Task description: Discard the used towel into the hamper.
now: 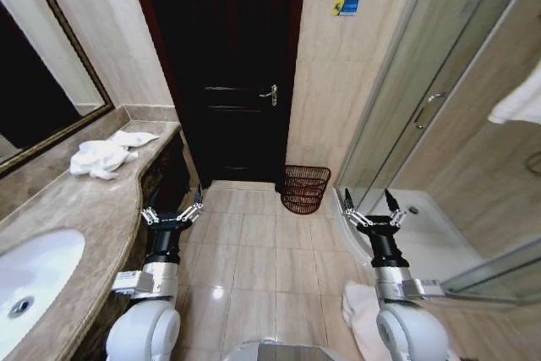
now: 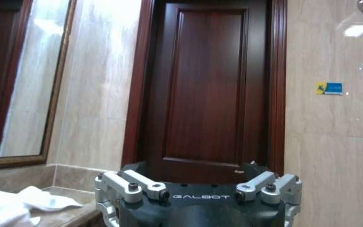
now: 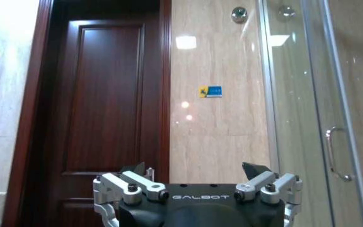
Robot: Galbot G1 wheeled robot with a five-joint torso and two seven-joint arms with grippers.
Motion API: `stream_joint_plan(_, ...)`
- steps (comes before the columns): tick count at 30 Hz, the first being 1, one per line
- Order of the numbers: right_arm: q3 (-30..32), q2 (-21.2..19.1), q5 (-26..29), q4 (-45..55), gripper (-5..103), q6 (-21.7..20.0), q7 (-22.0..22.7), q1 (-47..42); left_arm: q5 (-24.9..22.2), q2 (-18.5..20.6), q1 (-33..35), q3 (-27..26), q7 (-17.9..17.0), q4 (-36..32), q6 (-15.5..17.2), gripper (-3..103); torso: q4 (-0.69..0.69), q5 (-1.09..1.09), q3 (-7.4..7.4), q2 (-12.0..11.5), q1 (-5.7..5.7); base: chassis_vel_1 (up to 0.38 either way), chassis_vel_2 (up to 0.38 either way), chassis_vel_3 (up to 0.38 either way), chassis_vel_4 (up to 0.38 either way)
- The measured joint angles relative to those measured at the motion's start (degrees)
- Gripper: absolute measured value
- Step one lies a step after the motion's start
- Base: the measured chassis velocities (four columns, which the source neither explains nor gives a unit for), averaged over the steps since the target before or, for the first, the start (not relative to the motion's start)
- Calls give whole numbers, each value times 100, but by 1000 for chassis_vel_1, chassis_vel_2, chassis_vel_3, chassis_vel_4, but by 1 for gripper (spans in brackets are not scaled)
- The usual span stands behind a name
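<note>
Your left gripper (image 1: 172, 212) was spread wide and empty beside the marble counter (image 1: 76, 209), crumpled white towel (image 1: 103, 157) on that counter, right gripper (image 1: 373, 207) likewise, reddish-brown wire hamper (image 1: 304, 188) on the floor beyond the counter.

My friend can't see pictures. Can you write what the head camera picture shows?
A crumpled white towel lies on the marble counter at left. The wicker hamper stands on the floor by the dark door. Both open pincers, left and right, are empty.
</note>
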Motion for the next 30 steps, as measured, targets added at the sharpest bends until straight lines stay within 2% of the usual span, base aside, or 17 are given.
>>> stream_joint_plan(6, -1, -6, 12, 8, 100, 7, -1, 12, -31, 16, -8, -7, -13, 0, -5, 99, 1, 3, 0, 0, 1, -222, 228, 219, -215)
stream_joint_plan(7, -8, -5, 13, 8, 100, 18, -2, 14, -39, 19, -9, -13, -13, 1, -16, 99, 0, -4, 0, -1, 1, -207, 218, 241, -202)
stream_joint_plan(10, -18, -4, 14, -4, 100, 44, -14, 19, -53, 10, -8, -15, -5, 6, -58, 99, 0, 1, -1, 0, -2, -208, 203, 234, -198)
stream_joint_plan(11, -21, -3, 15, -15, 100, 59, -21, 21, -56, 6, -10, -14, 7, 19, -83, 102, 0, -3, -1, 0, -1, -206, 213, 221, -206)
stream_joint_plan(13, -23, 0, 17, -36, 100, 82, -33, 28, -57, -1, -14, -14, 25, 37, -113, 94, 0, 0, 0, -1, 0, -198, 176, 175, -195)
stream_joint_plan(15, -26, -2, 21, -53, 100, 105, -25, 41, -68, -2, -21, -17, 37, 46, -137, 94, 0, 0, -1, 0, -3, -189, 190, 176, -192)
stream_joint_plan(16, -27, -6, 37, -68, 100, 138, -21, 55, -86, -1, -23, -25, 57, 52, -155, 93, 0, -6, -1, 0, -2, -179, 182, 189, -200)
stream_joint_plan(19, -28, -19, 54, -110, 100, 215, -15, 97, -115, -1, -24, -35, 76, 55, -179, 93, 1, 2, 0, -1, 1, -170, 167, 158, -174)
stream_joint_plan(21, -28, -24, 56, -118, 100, 222, -10, 102, -119, -3, -25, -37, 77, 58, -180, 93, 1, -1, 1, -2, 4, -153, 129, 105, -142)
stream_joint_plan(24, -30, -26, 55, -137, 100, 230, 10, 115, -132, -11, -28, -42, 71, 64, -182, 90, -1, 2, 1, -2, 4, -89, 78, 30, -17)
stream_joint_plan(30, -26, -34, 51, -184, 100, 264, 23, 128, -170, -9, -27, -69, 45, 66, -182, 94, 0, -1, -2, 1, -6, 58, 11, -10, 33)
